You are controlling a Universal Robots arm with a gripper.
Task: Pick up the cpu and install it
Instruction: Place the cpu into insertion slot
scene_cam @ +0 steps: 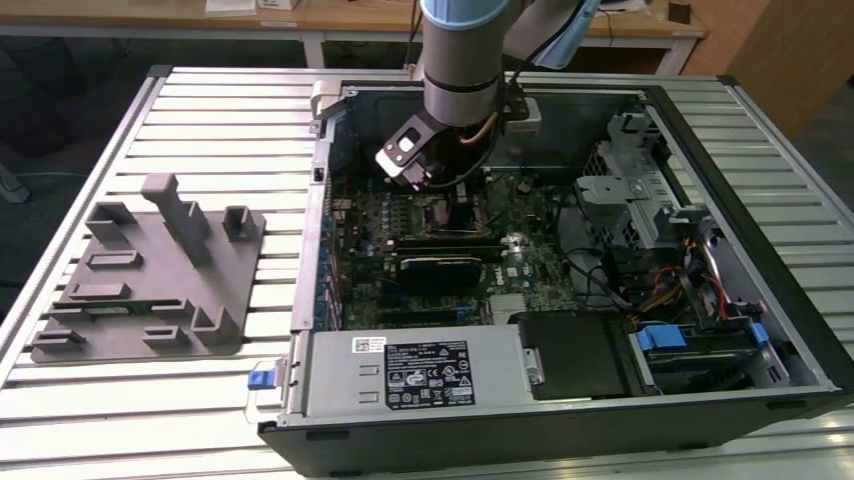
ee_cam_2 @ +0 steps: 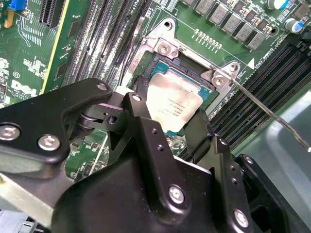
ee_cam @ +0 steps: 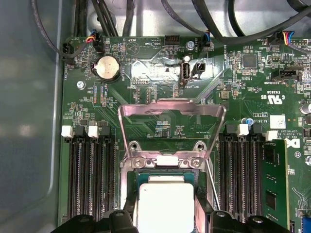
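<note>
Now the claw [ee_cam_2: 168, 110] sits narrowed onto the cpu [ee_cam_2: 176, 99], gripping two opposite sides; the chip lies in the open socket [ee_cam_2: 163, 60] on the motherboard [ee_cam: 243, 87], between memory slots [ee_cam: 90, 179].

silver cpu [ee_cam_2: 175, 104] (pale rim), green motherboard [ee_cam: 243, 82]

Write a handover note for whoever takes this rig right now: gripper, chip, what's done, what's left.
Gripper: down inside the computer, straddling the cpu; whether it grips cannot be told.
Cpu: lying flat at the motherboard socket, silver top up.
Done: cpu is at the socket.
Left: seating not confirmed. The hold-down plate stands raised and the lever is unlatched.
</note>
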